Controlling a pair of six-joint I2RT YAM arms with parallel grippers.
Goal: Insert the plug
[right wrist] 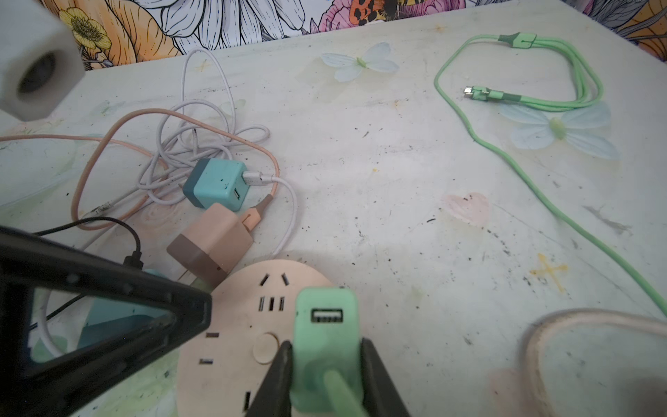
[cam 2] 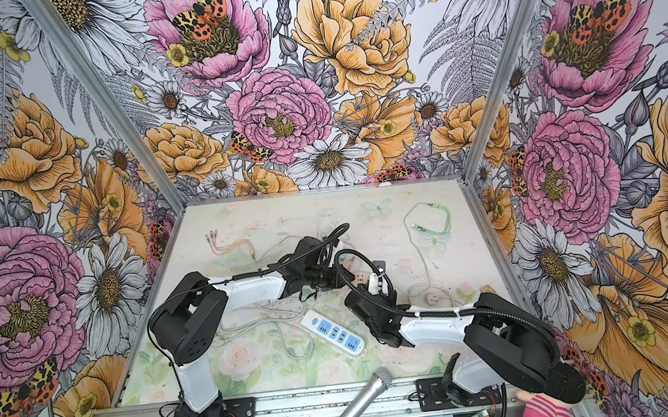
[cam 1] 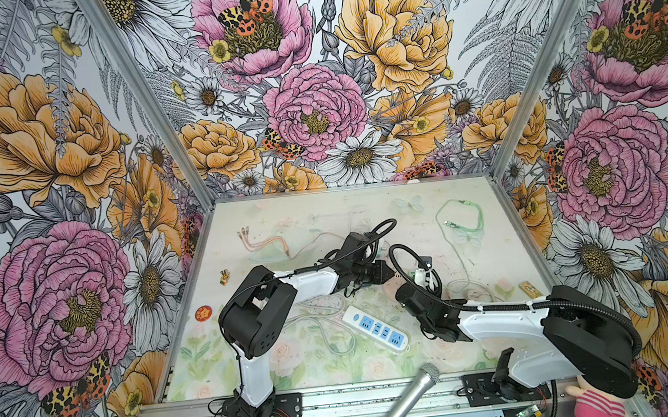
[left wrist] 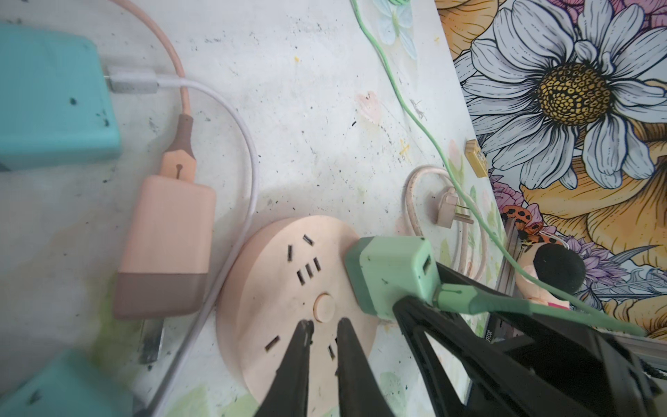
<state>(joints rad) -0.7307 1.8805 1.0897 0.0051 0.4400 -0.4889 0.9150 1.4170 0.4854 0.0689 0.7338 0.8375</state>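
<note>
A green plug (right wrist: 325, 325) with a USB port stands on the round pink socket hub (right wrist: 234, 325), near its edge. My right gripper (right wrist: 325, 346) is shut on the plug's sides, and a green cable leaves the plug's back. In the left wrist view the same plug (left wrist: 393, 274) sits at the rim of the hub (left wrist: 288, 289). My left gripper (left wrist: 325, 325) hovers over the hub beside its round button. Its jaws stand a narrow gap apart with nothing between them. In both top views the two grippers meet mid-table (cam 1: 397, 272) and hide the hub.
A pink charger (right wrist: 213, 242) and a teal charger (right wrist: 216, 182) lie beside the hub amid tangled white and pink cables. A coiled green cable (right wrist: 541, 97) lies far right. A white power strip (cam 1: 377, 326) lies nearer the front, with a microphone (cam 1: 409, 398) on the rail.
</note>
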